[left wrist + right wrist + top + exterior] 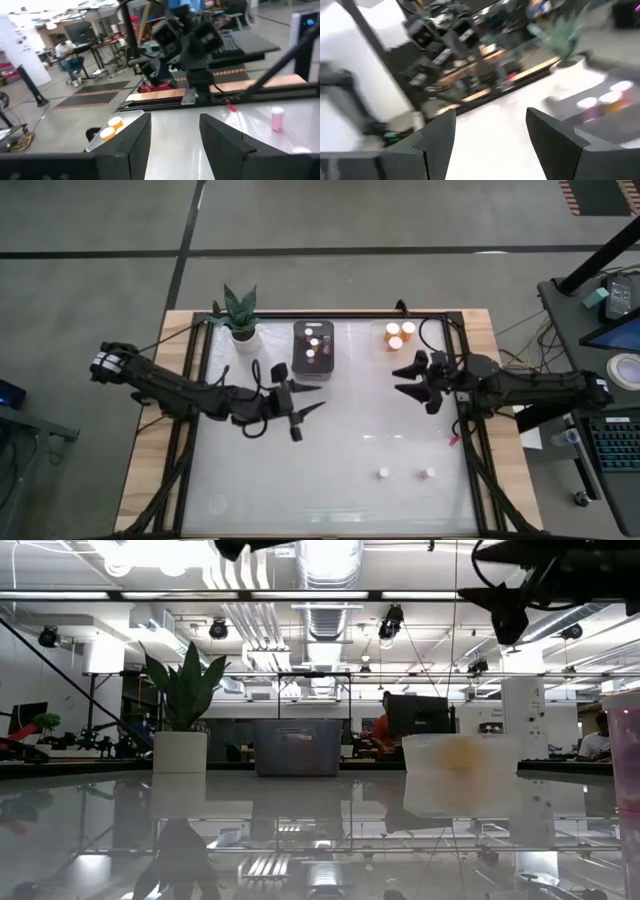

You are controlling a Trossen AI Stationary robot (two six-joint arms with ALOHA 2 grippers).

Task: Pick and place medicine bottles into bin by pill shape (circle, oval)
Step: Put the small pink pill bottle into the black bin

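Three orange medicine bottles (398,334) with white caps stand at the table's far right; two show in the left wrist view (111,128). Two small bottles stand near the front right, one white (383,474), one pinkish (430,474); the pinkish one shows in the left wrist view (277,119). A dark bin (313,348) at the far middle holds several bottles (600,100). My left gripper (308,418) is open and empty, raised over the table's middle left. My right gripper (418,379) is open and empty, raised near the orange bottles.
A plant in a white pot (241,320) stands at the far left, beside the bin. A small red thing (455,438) lies at the table's right edge. The table's frame rails (470,470) run along both sides. Bare white table (350,450) lies between the arms.
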